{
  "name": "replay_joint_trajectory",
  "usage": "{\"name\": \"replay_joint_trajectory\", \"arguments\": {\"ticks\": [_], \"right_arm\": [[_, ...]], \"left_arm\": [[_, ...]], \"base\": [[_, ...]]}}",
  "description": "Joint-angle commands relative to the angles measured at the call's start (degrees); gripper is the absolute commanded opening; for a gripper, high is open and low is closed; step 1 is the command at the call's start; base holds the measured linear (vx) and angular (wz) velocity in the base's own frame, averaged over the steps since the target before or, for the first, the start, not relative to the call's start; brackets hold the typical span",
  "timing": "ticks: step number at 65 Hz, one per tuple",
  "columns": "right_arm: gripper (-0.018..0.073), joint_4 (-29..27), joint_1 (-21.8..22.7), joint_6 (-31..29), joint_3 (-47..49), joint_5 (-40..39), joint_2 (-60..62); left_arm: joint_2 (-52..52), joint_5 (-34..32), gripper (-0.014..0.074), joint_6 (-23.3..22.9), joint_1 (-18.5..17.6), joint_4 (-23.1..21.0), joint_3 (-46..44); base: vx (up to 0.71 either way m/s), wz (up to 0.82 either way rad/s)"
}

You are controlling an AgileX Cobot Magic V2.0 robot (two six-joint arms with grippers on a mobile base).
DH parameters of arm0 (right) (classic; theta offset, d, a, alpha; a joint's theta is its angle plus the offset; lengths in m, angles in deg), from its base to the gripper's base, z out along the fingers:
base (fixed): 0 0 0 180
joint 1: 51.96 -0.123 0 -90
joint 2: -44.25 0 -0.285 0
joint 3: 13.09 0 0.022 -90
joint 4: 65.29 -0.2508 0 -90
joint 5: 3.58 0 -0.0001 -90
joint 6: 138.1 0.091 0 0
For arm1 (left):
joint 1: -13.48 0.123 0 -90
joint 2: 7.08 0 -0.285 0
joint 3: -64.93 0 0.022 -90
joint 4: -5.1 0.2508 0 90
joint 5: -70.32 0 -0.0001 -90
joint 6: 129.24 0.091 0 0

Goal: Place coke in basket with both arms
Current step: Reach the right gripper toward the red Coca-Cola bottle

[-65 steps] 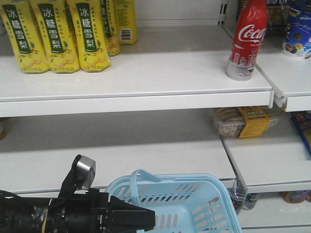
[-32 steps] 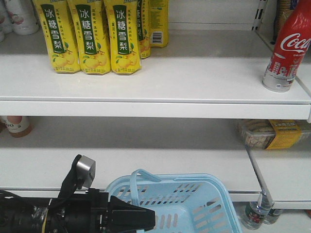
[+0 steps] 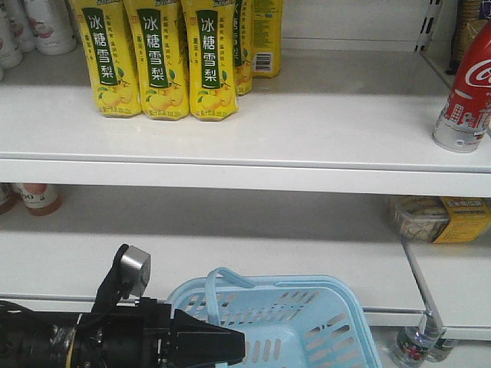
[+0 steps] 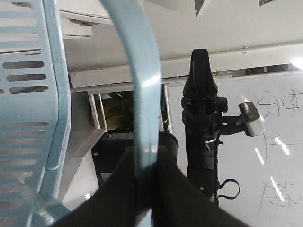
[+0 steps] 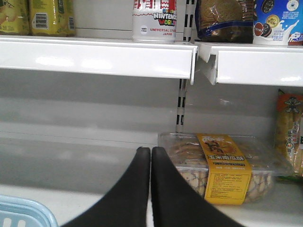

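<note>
The basket (image 3: 270, 283) sat bottom centre. On the upper shelf (image 3: 330, 123) above it, cartons (image 3: 157, 61) stood upper left, the coke (image 3: 468, 84) far right.

Front view faces shelves (image 3: 230, 146) from above basket (image 3: 268, 285); left wrist close on handle (image 4: 142, 80); right wrist low, shares basket corner.

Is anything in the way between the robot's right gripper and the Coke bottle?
Only the shelf. The right gripper sits lower than the white shelf that the Coke bottle stands on, so it would likely have to rise. Nothing stands in front of the bottle.
</note>
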Motion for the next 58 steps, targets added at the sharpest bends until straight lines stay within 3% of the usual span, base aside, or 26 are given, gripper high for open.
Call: {"name": "replay_joint_trajectory", "arguments": {"ticks": [1, 58], "right_arm": [[-0.0005, 0.6, 0.1, -0.2, -0.8, -4.0, 0.8], [-0.0005, 0.6, 0.1, -0.2, -0.8, -4.0, 0.8]], "left_arm": [[-1.9, -14.0, -0.0008, 0.0, -0.3, -3.3, -0.9], [-1.9, -14.0, -0.0008, 0.0, -0.3, -3.3, -0.9]], "base": [[0.00, 0.01], [-0.01, -0.04]]}}
